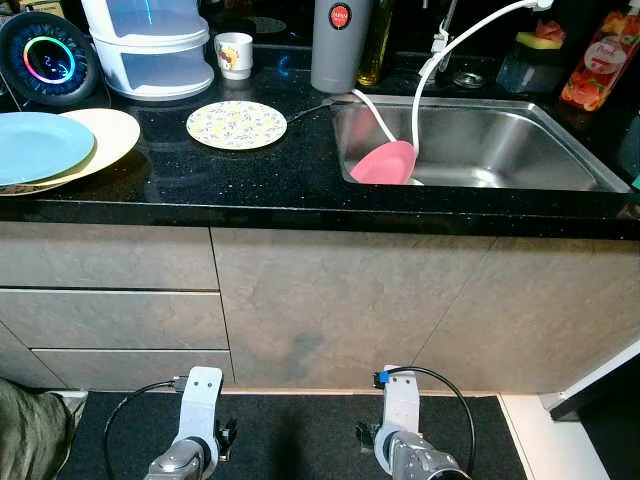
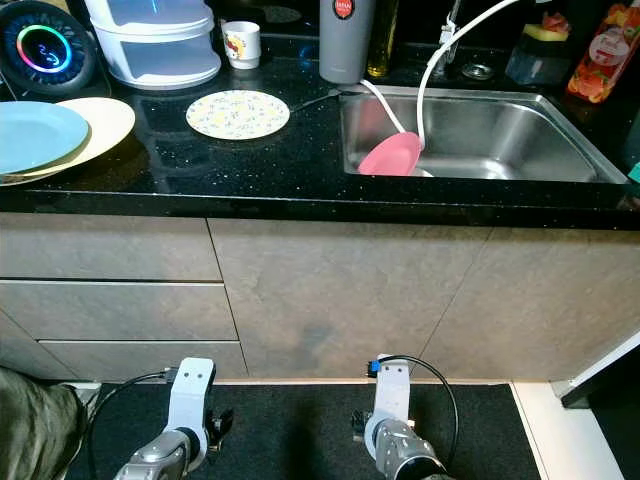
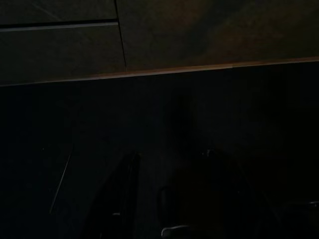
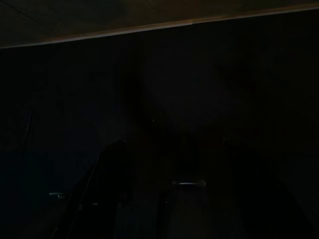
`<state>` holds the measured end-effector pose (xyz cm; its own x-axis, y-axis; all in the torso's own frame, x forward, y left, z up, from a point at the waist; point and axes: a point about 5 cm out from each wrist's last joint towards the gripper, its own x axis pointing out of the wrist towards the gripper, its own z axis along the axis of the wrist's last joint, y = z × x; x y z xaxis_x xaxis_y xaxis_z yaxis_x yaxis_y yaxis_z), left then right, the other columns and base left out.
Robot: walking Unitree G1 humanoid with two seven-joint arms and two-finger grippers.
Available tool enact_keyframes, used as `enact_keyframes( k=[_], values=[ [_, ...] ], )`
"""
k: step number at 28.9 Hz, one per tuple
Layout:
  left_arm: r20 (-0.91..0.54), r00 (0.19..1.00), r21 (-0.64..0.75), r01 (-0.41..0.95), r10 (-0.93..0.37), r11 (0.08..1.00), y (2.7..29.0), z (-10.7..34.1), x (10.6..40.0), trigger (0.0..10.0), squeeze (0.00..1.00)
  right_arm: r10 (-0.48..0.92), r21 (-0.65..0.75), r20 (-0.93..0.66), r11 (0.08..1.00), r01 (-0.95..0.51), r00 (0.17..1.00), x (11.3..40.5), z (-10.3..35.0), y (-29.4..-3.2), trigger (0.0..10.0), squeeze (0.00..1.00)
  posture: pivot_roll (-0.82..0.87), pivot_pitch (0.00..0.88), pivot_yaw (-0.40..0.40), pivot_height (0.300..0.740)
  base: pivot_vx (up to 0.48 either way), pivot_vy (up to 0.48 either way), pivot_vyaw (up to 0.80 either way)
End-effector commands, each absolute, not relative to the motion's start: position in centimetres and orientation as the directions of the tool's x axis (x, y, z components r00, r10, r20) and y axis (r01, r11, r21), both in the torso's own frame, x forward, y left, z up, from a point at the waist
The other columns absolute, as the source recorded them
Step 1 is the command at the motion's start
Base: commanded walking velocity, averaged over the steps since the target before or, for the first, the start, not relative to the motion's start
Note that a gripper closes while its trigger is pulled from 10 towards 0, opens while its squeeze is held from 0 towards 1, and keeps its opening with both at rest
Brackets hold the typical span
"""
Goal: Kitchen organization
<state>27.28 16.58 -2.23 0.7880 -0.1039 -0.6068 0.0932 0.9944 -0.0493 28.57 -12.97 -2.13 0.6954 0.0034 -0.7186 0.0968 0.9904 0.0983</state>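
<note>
**Both arms hang low, dishes wait up on the counter**

The black countertop [image 1: 300, 180] carries the dishes. At its left end a blue plate [image 1: 35, 145] lies on top of a cream plate [image 1: 110, 135]; a floral plate [image 1: 237, 125] sits flat nearer the middle, just left of the steel sink [image 1: 500, 150]. Inside the sink's left corner a pink ladle [image 1: 385, 160] leans with its white handle against the rim. Behind the floral plate stand a small printed mug [image 1: 234, 55], a white stacked container [image 1: 150, 45] and a grey flask [image 1: 340, 45].

The left arm [image 1: 195, 430] and right arm [image 1: 405, 435] hang idle down by the dark floor mat [image 1: 290, 435], in front of the cabinet fronts [image 1: 330, 310] — well below and apart from every dish. The wrist views are very dark: the left gripper [image 3: 169, 199] and right gripper [image 4: 164, 199] show as faint black shapes over the mat, and whether their fingers are spread or closed cannot be told.
</note>
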Motion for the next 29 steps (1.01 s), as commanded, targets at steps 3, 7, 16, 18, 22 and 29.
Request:
enact_keyframes(
  k=[3, 7, 16, 18, 22, 29],
  values=[
    [-0.639, 0.762, -0.048, 0.096, -0.105, 0.994, 16.54, -3.02, 26.45, 10.0, 0.0, 0.01, 0.096, -0.739, 0.991, 0.09, 0.674, 27.92, -2.71, -12.94, 10.0, 0.0, 0.02, 0.156, -0.026, 0.74, 0.0, 0.0, 0.0],
    [-0.639, 0.762, -0.053, 0.093, -0.105, 0.994, 16.51, -3.0, 26.48, 10.0, 0.0, 0.021, 0.104, -0.735, 0.991, 0.082, 0.678, 28.03, -2.61, -12.77, 10.0, 0.0, 0.01, 0.162, -0.028, 0.74, 0.0, 0.0, 0.0],
    [-0.599, 0.794, -0.096, 0.061, -0.106, 0.994, 16.45, -2.36, 27.11, 10.0, 0.0, -0.007, 0.113, -0.722, 0.986, 0.127, 0.692, 28.24, -2.42, -13.3, 10.0, 0.0, 0.02, 0.168, -0.028, 0.74, 0.0, 0.0, 0.0],
    [-0.595, 0.798, -0.1, 0.046, -0.097, 0.994, 16.59, -2.32, 27.13, 10.0, 0.0, -0.012, 0.101, -0.723, 0.987, 0.123, 0.69, 28.26, -2.41, -13.35, 10.0, 0.0, 0.02, 0.168, -0.028, 0.74, 0.0, 0.0, 0.0],
    [-0.602, 0.795, -0.102, 0.016, -0.075, 0.995, 16.94, -2.39, 27.06, 10.0, 0.0, -0.015, 0.074, -0.72, 0.992, 0.098, 0.694, 28.36, -2.31, -13.29, 10.0, 0.0, 0.02, 0.169, -0.028, 0.74, 0.0, 0.0, 0.0],
    [-0.658, 0.75, 0.015, 0.098, -0.064, 0.995, 16.63, -2.87, 26.82, 10.0, 0.0, -0.008, -0.023, -0.738, 1.0, -0.014, 0.675, 28.2, -2.46, -12.85, 10.0, 0.0, 0.02, 0.168, -0.03, 0.74, 0.0, 0.0, 0.0]
  ],
)
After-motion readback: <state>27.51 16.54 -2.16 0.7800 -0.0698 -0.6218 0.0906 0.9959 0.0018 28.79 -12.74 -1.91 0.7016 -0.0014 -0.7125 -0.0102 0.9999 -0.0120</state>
